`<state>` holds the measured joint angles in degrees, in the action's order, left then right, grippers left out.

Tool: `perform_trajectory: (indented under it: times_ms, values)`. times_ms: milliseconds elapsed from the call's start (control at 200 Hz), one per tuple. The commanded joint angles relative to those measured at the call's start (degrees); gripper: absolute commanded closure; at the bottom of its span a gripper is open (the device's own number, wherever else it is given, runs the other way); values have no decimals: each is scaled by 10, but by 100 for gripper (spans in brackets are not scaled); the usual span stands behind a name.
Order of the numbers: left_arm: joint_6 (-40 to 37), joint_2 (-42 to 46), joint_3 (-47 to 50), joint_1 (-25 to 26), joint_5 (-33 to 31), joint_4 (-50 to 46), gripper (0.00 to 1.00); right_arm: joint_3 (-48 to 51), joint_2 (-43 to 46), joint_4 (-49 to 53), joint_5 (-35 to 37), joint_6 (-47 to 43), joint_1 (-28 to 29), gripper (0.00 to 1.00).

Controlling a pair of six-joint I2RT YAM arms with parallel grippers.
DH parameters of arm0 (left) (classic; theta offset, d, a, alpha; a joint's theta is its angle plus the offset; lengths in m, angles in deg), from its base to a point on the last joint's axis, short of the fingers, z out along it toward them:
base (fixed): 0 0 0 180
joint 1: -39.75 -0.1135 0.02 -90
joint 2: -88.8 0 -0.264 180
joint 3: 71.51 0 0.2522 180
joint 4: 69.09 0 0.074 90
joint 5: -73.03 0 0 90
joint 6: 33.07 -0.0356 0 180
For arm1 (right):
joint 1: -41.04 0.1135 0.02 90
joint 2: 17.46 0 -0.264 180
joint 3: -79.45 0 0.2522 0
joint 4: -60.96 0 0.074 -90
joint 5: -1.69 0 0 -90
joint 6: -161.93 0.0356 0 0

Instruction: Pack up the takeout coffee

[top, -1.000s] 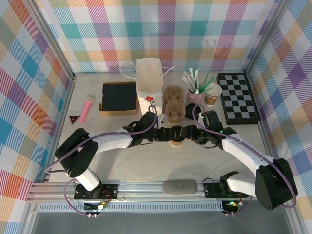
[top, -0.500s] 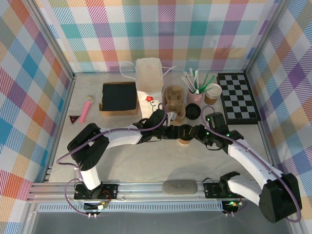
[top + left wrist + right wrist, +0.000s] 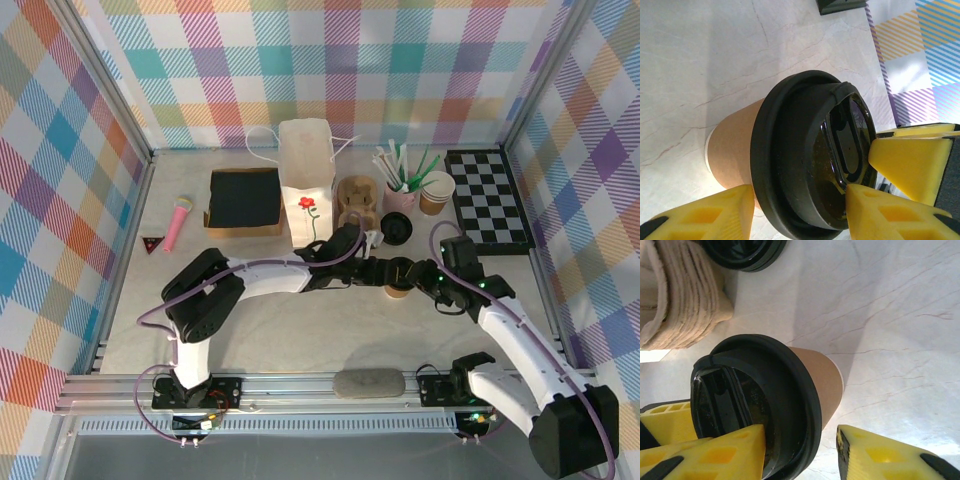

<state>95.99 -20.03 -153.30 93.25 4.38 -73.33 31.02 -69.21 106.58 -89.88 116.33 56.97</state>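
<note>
One takeout coffee | left pincer pinching its lid | right pincer spread astride | bare table beside.

Looks like a robot lab test booth to me: plaid backdrop walls, bare aluminium frame, two robot arms bolted to a rail at the table edge, plus random props like a chessboard and a toy mic.

No words, numbers or brand names can be read; the white paper bag carries a red flower print.
</note>
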Motion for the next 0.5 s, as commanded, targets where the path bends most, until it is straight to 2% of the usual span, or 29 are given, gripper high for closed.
perform_trajectory:
  times_ms: [0,385,495]
  values:
    - [6,-19,-25,16,2,-18,50,1,17,61,41,1,-12,56]
    - [24,-57,-92,35,-12,-19,50,-40,69,134,94,-34,-43,41]
    - [30,-62,-108,39,-18,-19,49,-64,73,151,108,-50,-47,40]
